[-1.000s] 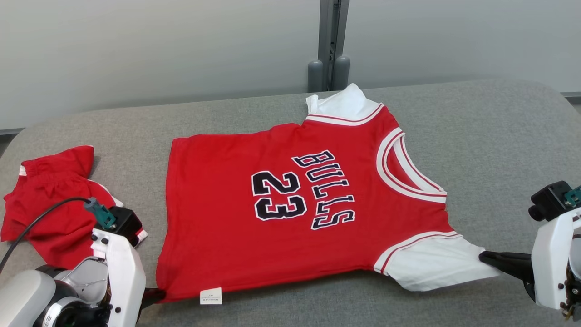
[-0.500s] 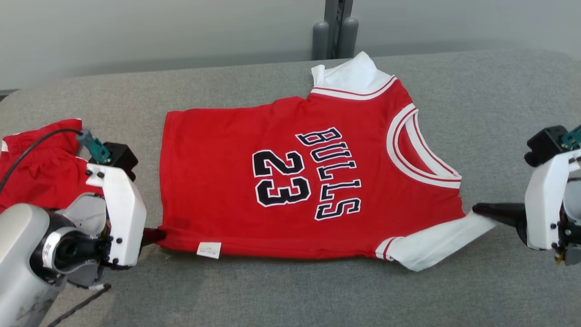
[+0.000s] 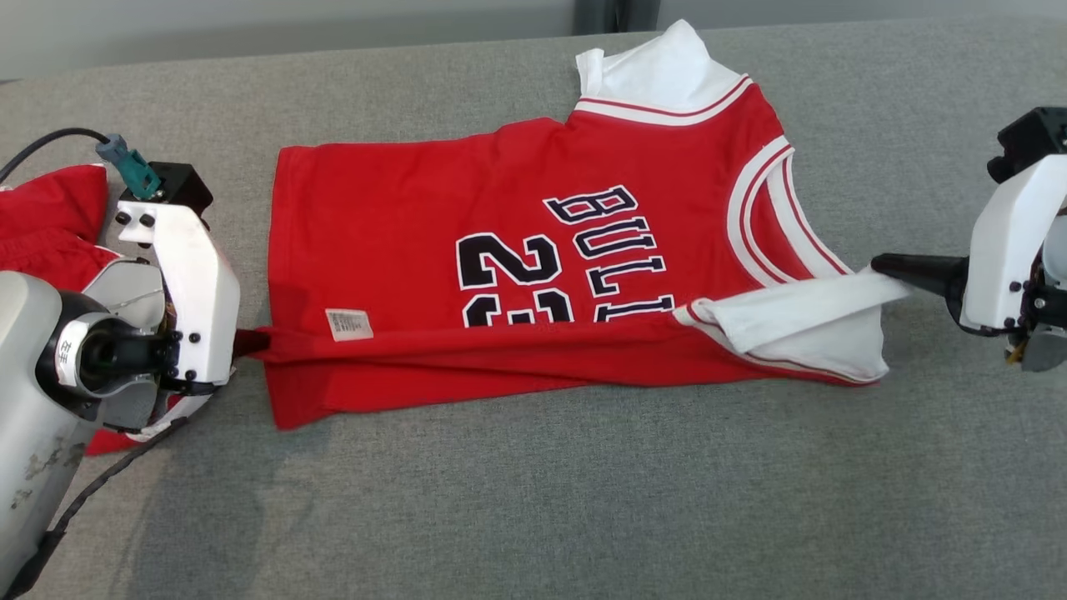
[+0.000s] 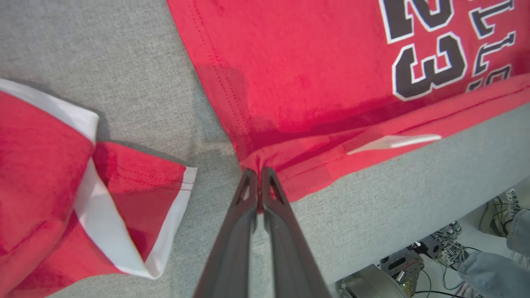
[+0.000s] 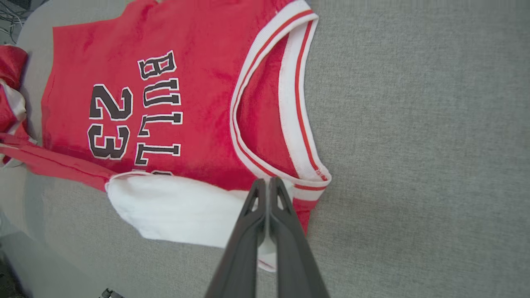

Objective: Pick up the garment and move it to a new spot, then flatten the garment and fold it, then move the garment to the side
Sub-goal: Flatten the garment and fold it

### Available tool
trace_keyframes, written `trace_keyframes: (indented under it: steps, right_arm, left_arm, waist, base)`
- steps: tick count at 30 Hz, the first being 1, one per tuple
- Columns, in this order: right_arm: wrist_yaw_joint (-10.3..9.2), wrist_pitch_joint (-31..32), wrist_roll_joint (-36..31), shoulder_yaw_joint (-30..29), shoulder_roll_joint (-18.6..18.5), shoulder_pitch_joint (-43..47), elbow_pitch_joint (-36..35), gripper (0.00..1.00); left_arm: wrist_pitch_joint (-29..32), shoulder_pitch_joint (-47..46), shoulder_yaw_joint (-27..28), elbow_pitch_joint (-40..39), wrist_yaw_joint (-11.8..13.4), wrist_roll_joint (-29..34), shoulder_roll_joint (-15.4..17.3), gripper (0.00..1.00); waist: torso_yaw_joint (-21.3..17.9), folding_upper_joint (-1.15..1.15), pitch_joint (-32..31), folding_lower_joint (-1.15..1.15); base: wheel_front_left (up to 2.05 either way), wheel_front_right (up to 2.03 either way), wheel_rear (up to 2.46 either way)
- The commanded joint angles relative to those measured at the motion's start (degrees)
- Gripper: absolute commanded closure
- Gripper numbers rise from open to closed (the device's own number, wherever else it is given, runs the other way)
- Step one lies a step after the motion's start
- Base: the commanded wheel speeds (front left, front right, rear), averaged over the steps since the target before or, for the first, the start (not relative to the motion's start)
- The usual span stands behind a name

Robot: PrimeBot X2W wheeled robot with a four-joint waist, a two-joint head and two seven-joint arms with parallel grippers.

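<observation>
The garment point(image 3: 400, 208) is a red jersey with white sleeves and black "BULLS 23" lettering, lying on the grey cushioned surface point(image 3: 533, 500). Its near long edge is lifted and folded over the lower part of the print. My left gripper point(image 3: 250, 342) is shut on the hem corner point(image 4: 257, 163) at the garment's left end. My right gripper point(image 3: 879, 268) is shut on the white sleeve point(image 5: 186, 207) at the right end. The fabric is stretched taut between the two grippers. In the right wrist view the garment point(image 5: 186, 62) shows its neckline and lettering.
A second red and white piece of clothing point(image 3: 50, 217) lies crumpled at the far left, behind my left arm, and reappears in the left wrist view point(image 4: 62, 186). Past the surface's edge, the left wrist view shows a person's shoe point(image 4: 499, 211) and robot hardware point(image 4: 397, 269) on the floor.
Both grippers have raised the garment's near edge and carried it over toward the far side, covering the lower part of the lettering. The head camera has tilted down.
</observation>
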Motion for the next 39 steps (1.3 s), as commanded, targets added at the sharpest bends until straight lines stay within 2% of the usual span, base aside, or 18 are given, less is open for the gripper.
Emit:
trace_keyframes:
  steps: [1, 14, 15, 16, 17, 18, 22, 29, 35, 39]
  right_arm:
    - [0.01, -0.6, -0.3, -0.3, 0.4, -0.9, 0.4, 1.0]
    - [0.01, -7.9, -4.0, 0.1, 4.1, -8.1, 8.0, 1.0]
    - [0.01, -8.6, -4.1, 0.3, 4.2, -8.4, 8.4, 0.73]
    - [0.01, -9.3, -4.1, 0.6, 4.4, -8.6, 8.8, 0.31]
    - [0.01, -9.8, -4.1, 0.9, 4.4, -8.8, 9.2, 0.0]
    - [0.01, -10.5, -4.0, 1.2, 4.6, -8.9, 9.4, 0.0]
    - [0.01, -15.2, -2.9, 1.8, 5.0, -9.0, 9.6, 0.0]
    - [0.01, -27.8, -1.3, 3.3, 4.7, -6.0, 8.7, 0.0]
    - [0.01, -38.8, -0.4, 4.6, 3.8, -0.7, 7.1, 0.0]
    - [0.01, -46.8, -1.8, 4.3, 3.9, 3.4, 7.8, 0.0]
  left_arm:
    - [-0.2, -1.1, 0.3, 0.4, -0.1, 0.3, 0.0, 1.0]
    - [-3.0, -5.7, -0.4, 6.6, -2.0, 1.4, -4.2, 1.0]
    - [-3.0, -5.9, -0.6, 7.0, -2.1, 1.5, -4.3, 1.0]
    - [-3.0, -6.0, -0.7, 7.3, -2.4, 1.6, -4.4, 0.97]
    - [-3.4, -6.2, -0.7, 7.6, -2.6, 1.8, -4.4, 0.51]
    - [-3.7, -6.2, -0.8, 7.9, -2.8, 2.0, -4.5, 0.0]
    - [-5.8, -6.0, -0.5, 9.4, -3.6, 2.1, -5.1, 0.0]
    - [-11.8, -4.3, 0.4, 10.2, -6.1, 2.6, -5.6, 0.0]
    - [-23.9, 0.3, 2.0, 8.6, -7.9, 5.0, -5.1, 0.0]
    - [-34.2, 5.5, 3.3, 6.3, -6.8, 7.3, -5.5, 0.0]
  waist:
    - [0.1, 0.0, 0.4, 0.0]
    - [0.9, 0.0, 3.0, 0.0]
    - [1.0, 0.0, 3.1, 0.0]
    - [1.0, 0.0, 3.1, 0.0]
    - [1.1, 0.0, 3.1, 0.0]
    - [1.1, 0.0, 3.0, 0.0]
    - [1.2, 0.0, 1.9, 0.0]
    - [1.2, 0.0, -2.1, 0.0]
    - [0.8, 0.0, -5.8, 0.0]
    - [0.6, 0.0, -7.8, 0.0]
  base:
    - [0.0, 0.0, 0.0]
    - [0.0, 0.0, 0.0]
    - [0.0, 0.0, 0.0]
    - [0.0, 0.0, 0.0]
    - [0.0, 0.0, 0.0]
    - [0.0, 0.0, 0.0]
    - [0.0, 0.0, 0.0]
    - [0.0, 0.0, 0.0]
    - [0.0, 0.0, 0.0]
    - [0.0, 0.0, 0.0]
